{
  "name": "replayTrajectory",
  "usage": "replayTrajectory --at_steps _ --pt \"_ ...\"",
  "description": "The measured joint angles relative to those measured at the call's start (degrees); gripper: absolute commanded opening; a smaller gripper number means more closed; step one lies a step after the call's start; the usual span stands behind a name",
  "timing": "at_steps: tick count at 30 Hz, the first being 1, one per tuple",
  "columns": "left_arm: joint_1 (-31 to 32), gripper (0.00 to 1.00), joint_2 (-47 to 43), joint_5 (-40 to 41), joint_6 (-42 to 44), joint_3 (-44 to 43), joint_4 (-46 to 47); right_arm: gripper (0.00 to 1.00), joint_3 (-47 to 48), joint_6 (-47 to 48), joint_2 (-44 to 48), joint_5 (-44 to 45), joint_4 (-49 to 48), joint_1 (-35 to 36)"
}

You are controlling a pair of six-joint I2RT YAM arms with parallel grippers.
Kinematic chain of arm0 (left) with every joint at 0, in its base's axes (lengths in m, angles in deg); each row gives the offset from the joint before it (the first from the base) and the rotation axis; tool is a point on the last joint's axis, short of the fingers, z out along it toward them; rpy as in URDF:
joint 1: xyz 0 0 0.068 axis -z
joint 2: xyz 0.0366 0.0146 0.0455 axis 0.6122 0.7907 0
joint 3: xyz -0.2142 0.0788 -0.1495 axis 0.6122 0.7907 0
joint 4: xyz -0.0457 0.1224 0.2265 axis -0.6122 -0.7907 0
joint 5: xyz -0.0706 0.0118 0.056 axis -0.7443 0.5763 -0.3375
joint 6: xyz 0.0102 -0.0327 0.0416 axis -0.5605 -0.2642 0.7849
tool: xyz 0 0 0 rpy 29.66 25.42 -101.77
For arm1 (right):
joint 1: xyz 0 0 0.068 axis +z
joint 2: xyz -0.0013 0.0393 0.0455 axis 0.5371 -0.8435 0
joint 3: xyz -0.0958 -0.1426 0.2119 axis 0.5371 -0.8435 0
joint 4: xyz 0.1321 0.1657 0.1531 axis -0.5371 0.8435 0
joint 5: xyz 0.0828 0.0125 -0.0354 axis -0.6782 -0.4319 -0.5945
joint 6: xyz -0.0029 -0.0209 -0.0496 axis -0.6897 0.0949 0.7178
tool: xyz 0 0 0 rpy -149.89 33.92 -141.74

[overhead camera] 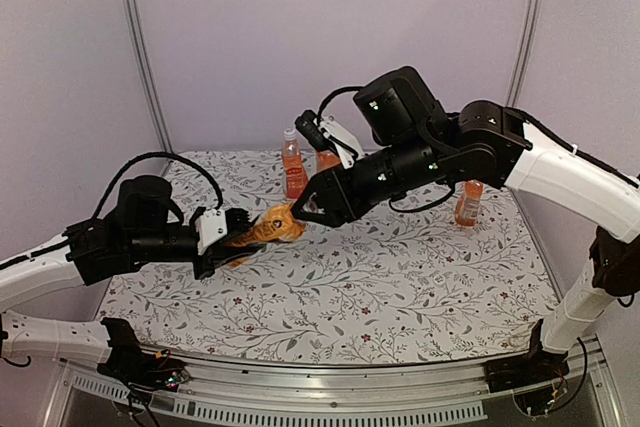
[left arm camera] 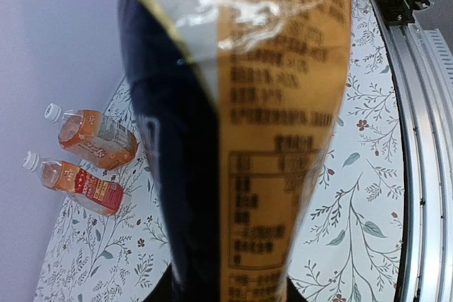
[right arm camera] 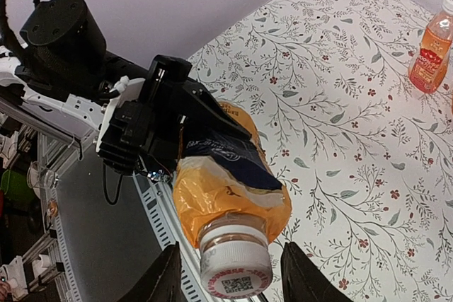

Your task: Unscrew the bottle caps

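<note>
1. Cap in play: a small white screw cap (right arm camera: 236, 265) tops the bottle (right arm camera: 226, 175), which is held sideways above the flowered surface (right arm camera: 340, 104). Its neck points at the right tool (overhead camera: 303, 209).
2. Left tool (right arm camera: 166, 132): clamped shut round the bottle's body, over the crinkled orange-and-dark label (left arm camera: 283, 104). Its own wrist view shows two other bottles and the flowered surface besides that label.
3. Right tool: its fingers (right arm camera: 166, 274) stand on either side of the cap with a thin gap on each side. It is open, holds nothing, and is not touching the cap as far as I can see.
4. Other caps: a pair of bottles (left arm camera: 95, 139) stands by the back wall and a lone bottle (right arm camera: 430, 54) off to the right. All three are upright with caps on, well apart from both tools.
5. Handling, as I judge it:
   - The cap is light, hard and stiff, with fine ribs round its side wall, so it should take a firm pinch without harm.
   - The bottle is thin, soft plastic and looks empty. It will dent under a squeeze, and its loose film label looks slippery.
6. Where to hold: pinch the cap squarely across its ribbed side wall, fingers opposite each other, not on the flat top.
7. Risk: if the pinch is off-centre the cap may slip. If the label slides, the whole bottle could turn with the cap rather than the thread breaking free.
</note>
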Motion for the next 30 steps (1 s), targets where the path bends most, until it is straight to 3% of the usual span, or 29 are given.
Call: replayTrajectory --at_steps 4,9,16,24,30 --pt "0.0 0.15 0.0 0.0 0.0 0.0 0.0 0.31 0.0 0.2 -0.7 -0.7 0.1 0.0" --pt "0.0 0.15 0.0 0.0 0.2 0.0 -0.1 0.01 0.0 0.6 -0.7 -1.1 0.2 0.0" --pt "-0.2 0.14 -0.1 -1.7 0.9 0.0 -1.6 0.0 -1.6 7.3 -0.1 -1.8 -0.2 0.7" --pt "-0.1 0.13 -0.4 -12.7 4.8 -0.1 -10.2 0.0 -10.2 40.1 6.3 3.6 -0.5 8.7" --pt "-0.3 0.13 -0.7 -16.8 7.1 -0.1 -17.4 0.0 -8.5 61.2 10.5 9.1 5.5 10.9"
